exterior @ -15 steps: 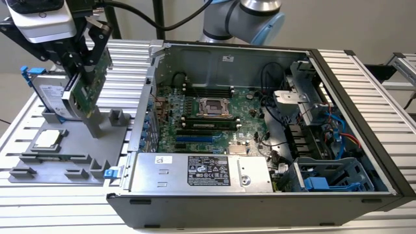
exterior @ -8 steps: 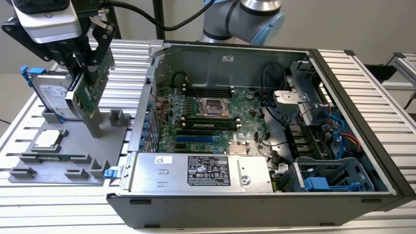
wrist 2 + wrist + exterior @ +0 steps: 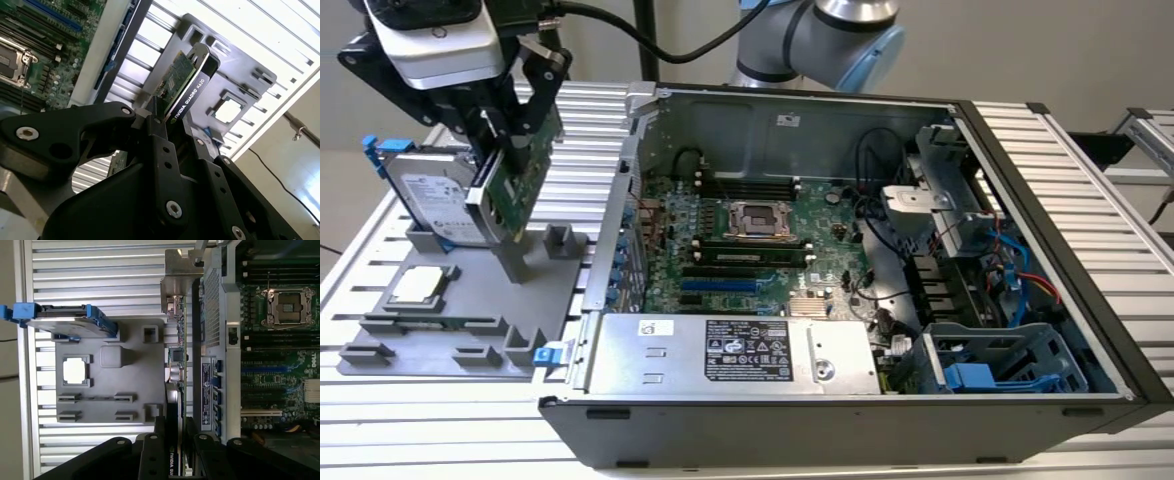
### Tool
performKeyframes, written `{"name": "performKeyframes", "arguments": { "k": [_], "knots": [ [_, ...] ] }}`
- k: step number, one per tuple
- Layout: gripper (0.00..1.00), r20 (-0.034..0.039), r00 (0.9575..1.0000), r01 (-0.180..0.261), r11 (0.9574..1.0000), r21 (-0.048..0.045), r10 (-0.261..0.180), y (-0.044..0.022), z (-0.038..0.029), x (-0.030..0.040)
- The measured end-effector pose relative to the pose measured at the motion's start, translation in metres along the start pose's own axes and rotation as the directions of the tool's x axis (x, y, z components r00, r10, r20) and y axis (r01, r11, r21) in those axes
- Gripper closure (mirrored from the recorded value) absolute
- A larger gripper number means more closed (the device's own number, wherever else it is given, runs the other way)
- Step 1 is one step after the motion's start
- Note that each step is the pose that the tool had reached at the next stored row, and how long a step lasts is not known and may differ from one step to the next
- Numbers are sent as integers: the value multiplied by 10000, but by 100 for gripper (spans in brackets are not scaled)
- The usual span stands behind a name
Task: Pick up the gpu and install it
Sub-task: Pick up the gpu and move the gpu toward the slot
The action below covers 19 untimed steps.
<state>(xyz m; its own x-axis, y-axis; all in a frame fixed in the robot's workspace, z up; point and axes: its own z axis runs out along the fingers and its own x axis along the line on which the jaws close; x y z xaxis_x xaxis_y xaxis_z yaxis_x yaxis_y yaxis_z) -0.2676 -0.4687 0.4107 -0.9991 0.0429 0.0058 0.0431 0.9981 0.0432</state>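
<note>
The claw (image 3: 504, 145) was clamped on the gpu (image 3: 515, 200), holding it on edge over the grey tray (image 3: 454, 335) on the tabletop (image 3: 414, 440). This was at the exterior view's left of the open case (image 3: 1014, 180). In both wrist views black fingers (image 3: 159, 145) (image 3: 150, 455) pinched the card (image 3: 187, 82) (image 3: 176, 365) between them. A blue-railed hard drive (image 3: 434, 195) stood just beside it, and a CPU chip (image 3: 420, 287) lay nearer.
</note>
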Motion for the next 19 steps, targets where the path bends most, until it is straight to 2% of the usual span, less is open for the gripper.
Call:
{"name": "performKeyframes", "arguments": {
  "k": [19],
  "knots": [
    [100,0,10000,0,10000,0,0,8,-1,-176]
  ]
}}
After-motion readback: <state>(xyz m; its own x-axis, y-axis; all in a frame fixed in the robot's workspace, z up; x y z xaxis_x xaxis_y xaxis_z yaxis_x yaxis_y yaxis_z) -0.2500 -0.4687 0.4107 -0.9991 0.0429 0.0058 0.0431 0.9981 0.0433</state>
